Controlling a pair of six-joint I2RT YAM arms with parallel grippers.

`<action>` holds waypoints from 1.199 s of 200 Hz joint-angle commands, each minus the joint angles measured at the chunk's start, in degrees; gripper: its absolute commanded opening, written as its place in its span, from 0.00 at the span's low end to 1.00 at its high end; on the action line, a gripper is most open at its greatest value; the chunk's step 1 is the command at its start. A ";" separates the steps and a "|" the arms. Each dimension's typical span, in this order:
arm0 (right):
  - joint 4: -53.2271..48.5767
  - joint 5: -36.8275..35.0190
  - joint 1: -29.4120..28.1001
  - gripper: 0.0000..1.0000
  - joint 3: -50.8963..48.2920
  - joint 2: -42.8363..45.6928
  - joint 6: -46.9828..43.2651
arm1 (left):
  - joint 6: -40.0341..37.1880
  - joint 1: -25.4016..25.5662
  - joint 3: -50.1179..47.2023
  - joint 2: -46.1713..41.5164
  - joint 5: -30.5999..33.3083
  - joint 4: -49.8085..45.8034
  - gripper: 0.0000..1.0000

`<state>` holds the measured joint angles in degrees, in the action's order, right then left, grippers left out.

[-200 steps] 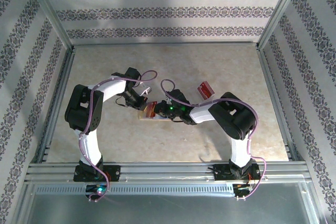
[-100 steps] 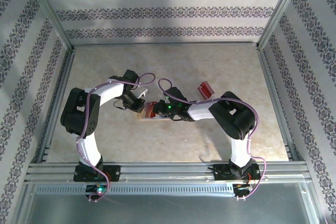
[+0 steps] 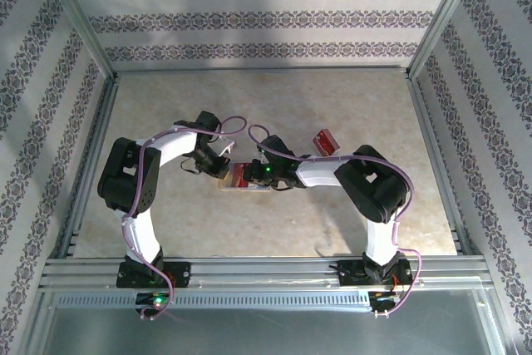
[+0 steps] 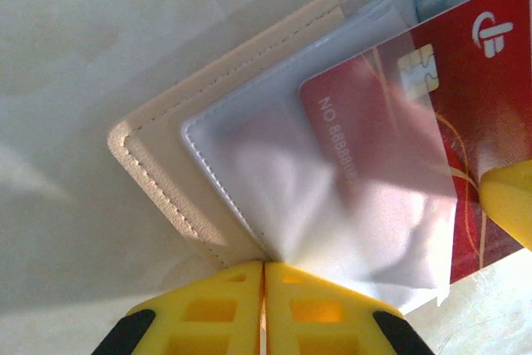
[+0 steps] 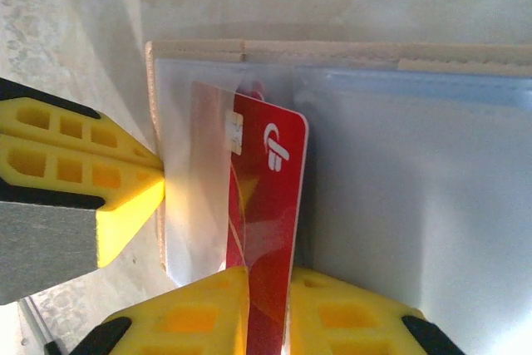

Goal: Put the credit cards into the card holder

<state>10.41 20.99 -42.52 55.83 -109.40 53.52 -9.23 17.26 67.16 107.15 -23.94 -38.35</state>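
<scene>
Watch the thin red plastic credit card (image 5: 266, 164). It's abt halfway into the clear bluish plastic sleeve (image 4: 274, 172) of the tan stitched rectangular card holder (image 4: 150, 155), chip end under the film, logo end sticking out.

- Risk 1: if you push on w/ any tilt, a card corner can catch the sleeve seam, and the card bows or the film buckles.
- Risk 2: the holder lies loose on the beige table (image 3: 166, 106), so a hard push could slide it or pull the sleeve out of the left tool (image 4: 263, 288).
- Risk 3: let go too soon and the card may creep back out.

Pose:
- The left tool sits at the holder's left edge, fingers shut together, pinching what looks like the sleeve's rim.
- The right tool (image 5: 268, 288) comes in low from the holder's right side. It's narrow, w/ the card's outer end btwn its fingers, not yet clamped.
- Both arms fold inward, wrists meeting over the holder.
- The spare red cards (image 3: 326, 142) lie beyond and right of the holder, well apart from it. I can't tell the count.
</scene>
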 commanded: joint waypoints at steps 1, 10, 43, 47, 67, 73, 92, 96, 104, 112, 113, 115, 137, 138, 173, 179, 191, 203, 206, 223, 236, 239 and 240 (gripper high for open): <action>-5.54 -1.66 0.08 0.16 1.24 -0.14 -1.96 | -1.40 0.00 0.80 1.74 0.06 -0.06 0.10; -6.11 -1.60 0.00 0.16 1.96 -0.59 -2.09 | -1.46 0.01 0.93 1.64 -0.02 -0.15 0.09; -7.87 -0.65 -0.45 0.14 5.06 -2.74 -2.89 | -1.67 -0.02 0.73 1.30 -0.03 0.07 0.09; -8.06 -0.56 -0.54 0.14 5.49 -3.09 -3.05 | -1.64 -0.01 0.68 1.28 -0.01 0.11 0.09; -8.79 0.28 -0.77 0.14 6.87 -4.30 -3.13 | -1.84 0.01 0.75 1.37 0.45 0.03 0.09; -9.04 0.39 -0.87 0.14 7.17 -4.41 -3.23 | -1.83 0.00 0.70 1.35 0.70 -0.06 0.09; -10.03 0.43 -0.97 0.14 8.12 -4.87 -3.83 | -1.81 0.03 0.53 1.22 0.58 0.16 0.09; -10.33 0.41 -0.90 0.14 8.22 -4.93 -4.03 | -1.84 -0.01 0.52 1.29 0.46 0.20 0.09; -10.93 0.45 -0.81 0.14 8.34 -4.80 -4.31 | -1.83 0.02 0.61 1.38 0.35 0.14 0.09; -11.40 0.38 -0.72 0.15 8.26 -4.37 -4.48 | -1.84 -0.02 0.92 1.35 0.44 -0.12 0.09; -11.43 0.37 -0.72 0.15 8.25 -4.30 -4.48 | -1.84 -0.02 0.94 1.37 0.46 -0.18 0.09; -11.46 0.43 -0.72 0.15 8.18 -4.17 -4.48 | -1.84 -0.03 1.04 1.34 0.47 -0.27 0.09; -12.56 -0.60 -0.25 0.19 7.25 -1.93 -5.24 | -1.84 -0.02 0.94 1.45 0.57 -0.17 0.09; -12.63 -0.64 -0.22 0.19 7.22 -1.85 -5.30 | -1.84 -0.02 0.90 1.46 0.57 -0.12 0.09; -13.40 -0.97 0.25 0.21 6.75 -0.68 -5.66 | -1.85 -0.02 1.19 1.58 0.74 -0.38 0.09; -13.23 -0.95 0.18 0.21 6.87 -0.86 -5.62 | -1.77 0.03 1.06 1.64 0.50 -0.33 0.09; -13.22 -0.73 0.15 0.20 7.50 -1.77 -5.75 | -1.74 0.02 0.88 1.77 0.12 -0.04 0.09; -13.03 -0.26 0.07 0.19 8.14 -2.74 -5.53 | -1.71 0.02 1.13 1.97 0.01 -0.18 0.09; -12.95 -0.20 -0.01 0.18 8.23 -3.01 -5.46 | -1.81 0.01 1.21 2.05 0.06 -0.28 0.09; -12.70 -0.33 -0.64 0.18 9.02 -3.85 -5.20 | -1.72 0.01 1.75 2.08 0.26 -0.85 0.09; -12.62 0.11 -1.01 0.17 10.22 -5.08 -5.26 | -1.61 -0.03 1.43 2.17 -0.19 -0.43 0.09; -12.65 0.29 -1.05 0.17 10.52 -5.39 -5.28 | -1.66 -0.03 1.33 2.25 -0.25 -0.34 0.09; -12.67 0.33 -1.06 0.16 10.57 -5.52 -5.27 | -1.62 -0.03 1.27 2.26 -0.28 -0.29 0.09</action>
<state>-0.89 21.28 -42.54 63.92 -112.12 49.08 -10.09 17.23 67.90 107.72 -23.92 -38.48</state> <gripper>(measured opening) 0.178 0.093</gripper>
